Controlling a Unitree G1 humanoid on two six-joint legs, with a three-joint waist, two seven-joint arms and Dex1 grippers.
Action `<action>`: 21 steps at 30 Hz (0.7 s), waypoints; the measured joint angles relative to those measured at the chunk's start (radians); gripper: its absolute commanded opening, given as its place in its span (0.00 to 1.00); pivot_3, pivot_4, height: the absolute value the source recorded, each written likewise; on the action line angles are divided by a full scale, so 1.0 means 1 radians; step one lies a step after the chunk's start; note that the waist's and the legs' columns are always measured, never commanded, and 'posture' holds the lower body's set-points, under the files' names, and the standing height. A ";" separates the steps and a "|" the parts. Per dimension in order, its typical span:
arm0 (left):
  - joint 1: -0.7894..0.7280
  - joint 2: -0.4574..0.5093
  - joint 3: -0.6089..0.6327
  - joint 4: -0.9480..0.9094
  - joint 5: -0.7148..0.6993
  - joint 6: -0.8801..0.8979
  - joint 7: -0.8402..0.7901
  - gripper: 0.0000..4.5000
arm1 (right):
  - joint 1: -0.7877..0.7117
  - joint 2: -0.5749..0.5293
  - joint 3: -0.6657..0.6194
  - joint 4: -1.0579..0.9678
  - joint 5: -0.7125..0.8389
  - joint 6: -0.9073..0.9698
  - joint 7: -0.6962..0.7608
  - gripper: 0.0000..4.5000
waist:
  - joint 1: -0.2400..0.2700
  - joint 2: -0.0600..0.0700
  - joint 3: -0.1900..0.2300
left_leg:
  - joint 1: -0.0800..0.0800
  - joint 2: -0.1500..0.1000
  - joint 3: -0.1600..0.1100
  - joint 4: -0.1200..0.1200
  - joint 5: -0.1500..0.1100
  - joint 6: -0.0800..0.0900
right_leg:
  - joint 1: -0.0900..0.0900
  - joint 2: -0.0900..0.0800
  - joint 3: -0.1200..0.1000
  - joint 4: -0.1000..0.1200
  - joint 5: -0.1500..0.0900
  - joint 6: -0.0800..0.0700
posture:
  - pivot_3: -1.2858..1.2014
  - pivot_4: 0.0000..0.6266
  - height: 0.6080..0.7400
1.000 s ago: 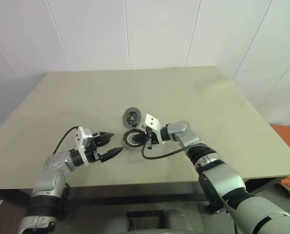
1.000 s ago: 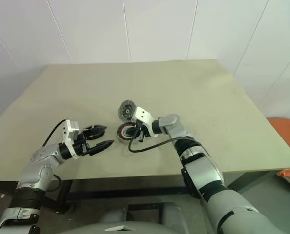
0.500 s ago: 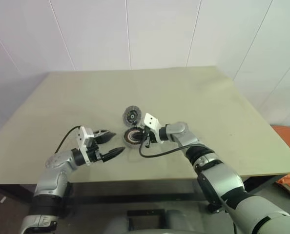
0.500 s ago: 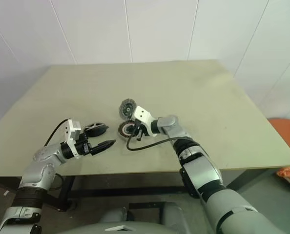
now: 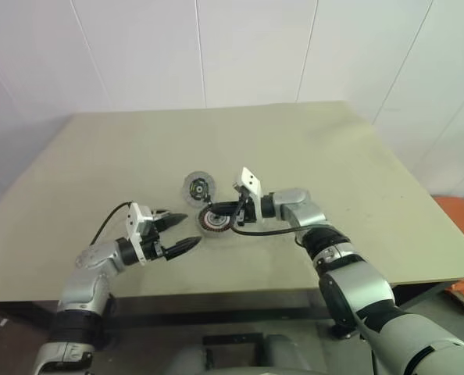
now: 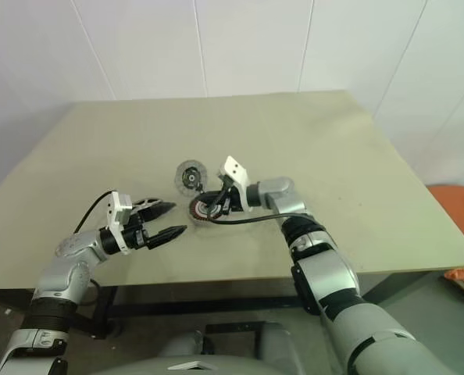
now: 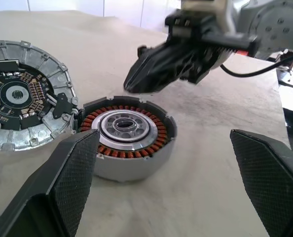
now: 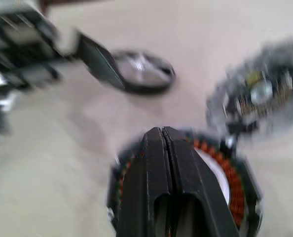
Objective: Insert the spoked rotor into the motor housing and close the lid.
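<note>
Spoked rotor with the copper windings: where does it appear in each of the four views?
Left eye view: spoked rotor, table centre.
Right eye view: spoked rotor, table centre.
Left wrist view: spoked rotor, picture centre.
Right wrist view: spoked rotor, partly behind the shut right hand.
Shared landmark: circuit-board disc beside it.

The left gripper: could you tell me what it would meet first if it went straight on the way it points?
Probably the copper-wound motor part lying between its open fingers, though depth is hard to judge.

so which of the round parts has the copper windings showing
The round case with the copper windings, directly below the shut right gripper. The silvery disc beside it shows a circuit board instead.
</note>
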 measured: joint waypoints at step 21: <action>-0.025 0.000 -0.006 0.043 0.014 -0.016 -0.013 1.00 | 0.025 -0.052 0.106 -0.013 -0.158 -0.105 -0.134 0.72 | 0.000 -0.003 0.000 | 0.001 -0.004 0.005 -0.001 0.000 0.000 | -0.005 -0.003 0.007 0.010 -0.010 -0.003 | 0.52 0.00 1.00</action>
